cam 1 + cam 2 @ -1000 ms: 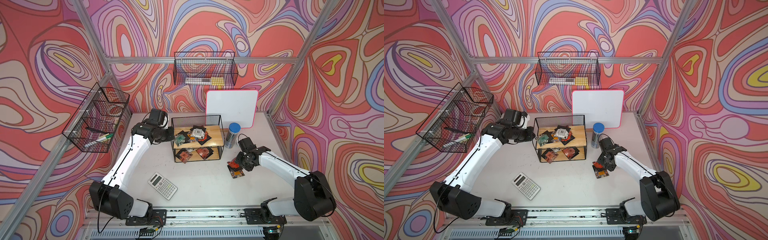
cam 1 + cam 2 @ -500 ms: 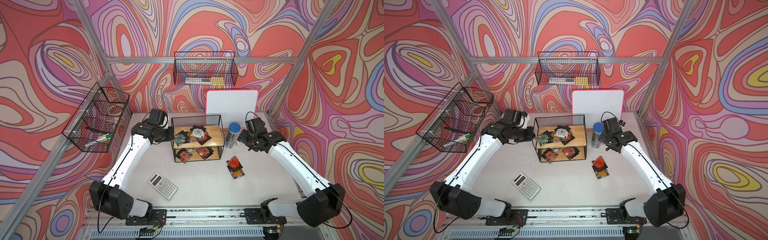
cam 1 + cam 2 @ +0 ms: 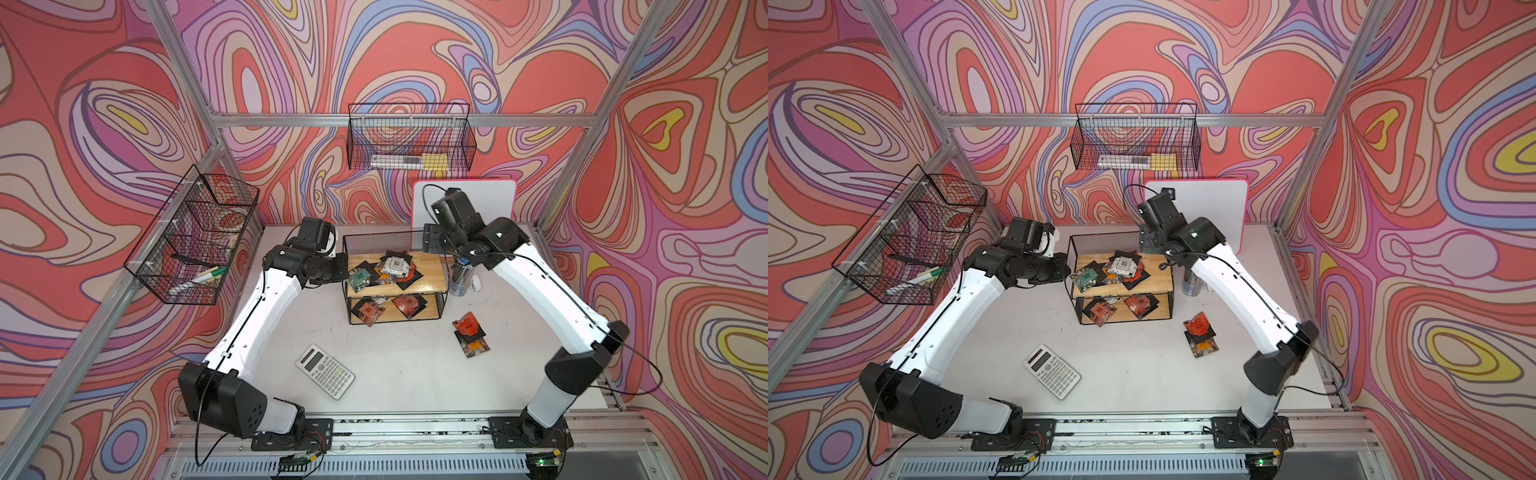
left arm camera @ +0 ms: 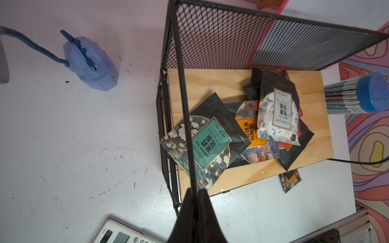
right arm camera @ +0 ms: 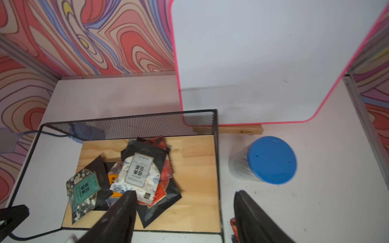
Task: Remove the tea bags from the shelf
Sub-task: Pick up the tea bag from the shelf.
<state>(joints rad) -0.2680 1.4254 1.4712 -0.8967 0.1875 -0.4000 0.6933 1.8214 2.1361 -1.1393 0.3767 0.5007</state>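
Left pincer point(image 4: 194, 191) pinches the shelf point(image 4: 210, 84) frame, clear only in its wrist view; right pincer point(image 5: 185, 193) gapes empty.

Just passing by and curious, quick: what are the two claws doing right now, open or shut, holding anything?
Left gripper: shut on the wire frame of the shelf.
Right gripper: open, holding nothing.
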